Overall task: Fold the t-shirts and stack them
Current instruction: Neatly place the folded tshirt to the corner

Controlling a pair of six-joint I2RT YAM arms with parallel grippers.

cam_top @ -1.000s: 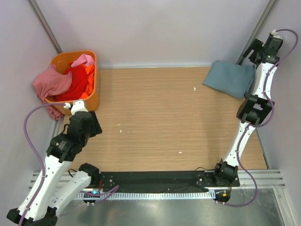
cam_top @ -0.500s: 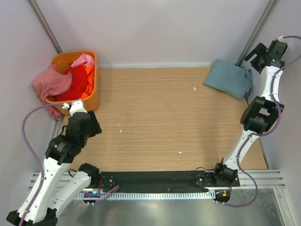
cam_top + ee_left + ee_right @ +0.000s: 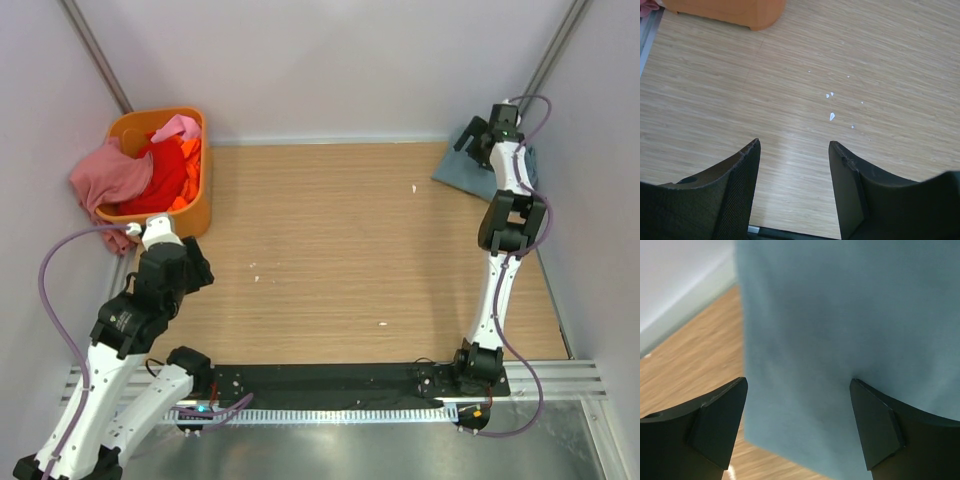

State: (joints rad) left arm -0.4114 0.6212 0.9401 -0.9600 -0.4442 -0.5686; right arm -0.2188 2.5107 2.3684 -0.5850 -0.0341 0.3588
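Swung in from the right-hand wall since a second ago, the right arm (image 3: 500, 225) now reaches over the folded blue-teal t-shirt (image 3: 452, 168), which lies flat in the table's (image 3: 330, 250) 2 o'clock corner. The left arm (image 3: 130, 320) has barely shifted.

The right gripper (image 3: 799, 384) hangs above the cloth with its two fingers spread wide and nothing between them. In the wrist view the shirt fills nearly everything past the fingertips, with bare wood showing only toward 9 o'clock. Whether the tips touch the fabric cannot be told.

At the table's 8 o'clock edge, the left gripper (image 3: 795, 144) hovers over bare wood, its fingers parted and empty. A scatter of white flecks (image 3: 831, 116) lies just ahead of it.

An orange basket (image 3: 196, 215) stands in the 10 o'clock corner, just beyond the left gripper. It holds a heap of unfolded shirts. A pink t-shirt (image 3: 108, 175) spills over its left rim, a red t-shirt (image 3: 160, 178) sits in the middle, and an orange t-shirt (image 3: 190, 158) lies against the right wall.
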